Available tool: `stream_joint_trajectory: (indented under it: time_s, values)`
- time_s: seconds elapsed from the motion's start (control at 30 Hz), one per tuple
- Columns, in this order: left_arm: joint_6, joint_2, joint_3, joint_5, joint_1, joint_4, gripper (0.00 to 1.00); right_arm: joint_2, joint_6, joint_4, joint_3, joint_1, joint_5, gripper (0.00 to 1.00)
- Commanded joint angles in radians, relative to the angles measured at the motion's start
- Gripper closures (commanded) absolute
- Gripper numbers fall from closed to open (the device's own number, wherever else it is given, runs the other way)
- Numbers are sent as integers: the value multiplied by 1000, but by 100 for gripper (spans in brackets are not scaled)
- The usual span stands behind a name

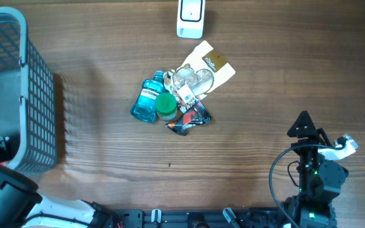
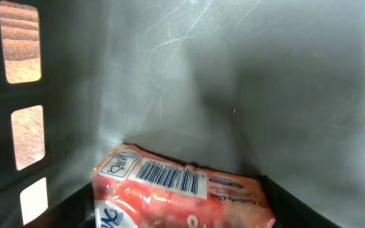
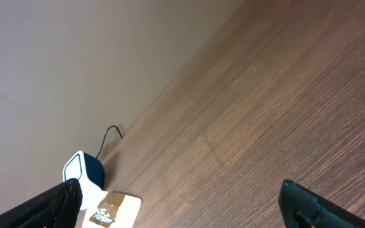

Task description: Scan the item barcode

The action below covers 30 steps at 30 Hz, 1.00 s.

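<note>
My left gripper [image 2: 182, 214] is down inside the grey mesh basket [image 1: 43, 107], which stands at the left edge of the overhead frame. On the left wrist camera an orange-pink packet [image 2: 176, 199] fills the bottom centre, against the basket's smooth grey inner surface. Its barcode label [image 2: 168, 176] faces the lens. Dark edges show low on either side of the packet, and I cannot tell whether the jaws are pinching it or only flanking it.

My right gripper [image 3: 181, 206] sits at the lower right of the overhead frame. Its fingers are spread wide with only bare wooden table [image 3: 265, 114] between them.

The white scanner [image 1: 190, 16] stands at the top centre of the overhead frame, well apart from the basket. Just below it is a heap touching itself: a blue bottle [image 1: 147, 102], a green-lidded jar [image 1: 165, 106], a clear bag [image 1: 192, 79], a brown card pack [image 1: 213, 63] and a dark sachet [image 1: 189, 119].
</note>
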State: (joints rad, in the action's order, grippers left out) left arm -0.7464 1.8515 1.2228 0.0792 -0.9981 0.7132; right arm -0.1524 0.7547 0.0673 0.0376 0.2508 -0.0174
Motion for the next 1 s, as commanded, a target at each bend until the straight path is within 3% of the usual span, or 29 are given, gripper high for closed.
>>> stream_joint_trajectory:
  time_s: [0.0,0.5,0.63,0.93,0.97]
  values:
    - [22,28,-6,-30,-2,-3,38,-1,-18,-3,-1,3,17,0]
    - [75,2,11,-31,113,-15,41,-1,-18,-3,-1,3,17,0]
    - [158,-21,49,-44,198,-15,39,-1,-18,-3,-1,3,17,0]
    - [400,-80,180,-286,308,-14,36,-1,-18,-3,-1,3,17,0]
    - [435,-90,196,-299,314,-14,32,-1,-18,-3,-1,3,17,0]
